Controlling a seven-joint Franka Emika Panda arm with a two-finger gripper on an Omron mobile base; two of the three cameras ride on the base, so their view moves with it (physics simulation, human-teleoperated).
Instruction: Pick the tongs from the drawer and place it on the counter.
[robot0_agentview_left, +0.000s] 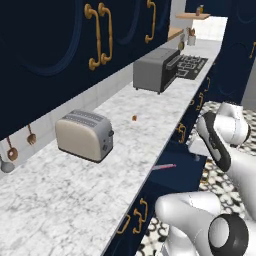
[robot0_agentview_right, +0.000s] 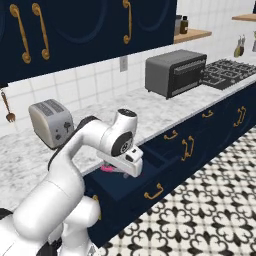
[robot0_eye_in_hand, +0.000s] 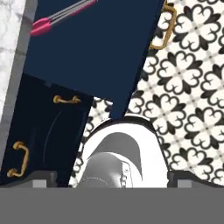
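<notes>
The white arm bends sharply at its elbow, hand pointing downward, and the gripper (robot0_eye_in_hand: 112, 175) has its jaws spread wide, holding nothing.

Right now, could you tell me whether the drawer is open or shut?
Open: the drawer is pulled out from under the counter edge, its navy inside exposed, with the tongs lying in it.

A home kitchen, rendered: a marbled surface (robot0_agentview_left: 75, 200) carries a toaster (robot0_agentview_left: 84, 134) and a toaster oven (robot0_agentview_right: 175, 73). Navy cabinets (robot0_agentview_left: 45, 45) hang above; the far dark grid (robot0_agentview_right: 227, 71) is probably a stove.
</notes>
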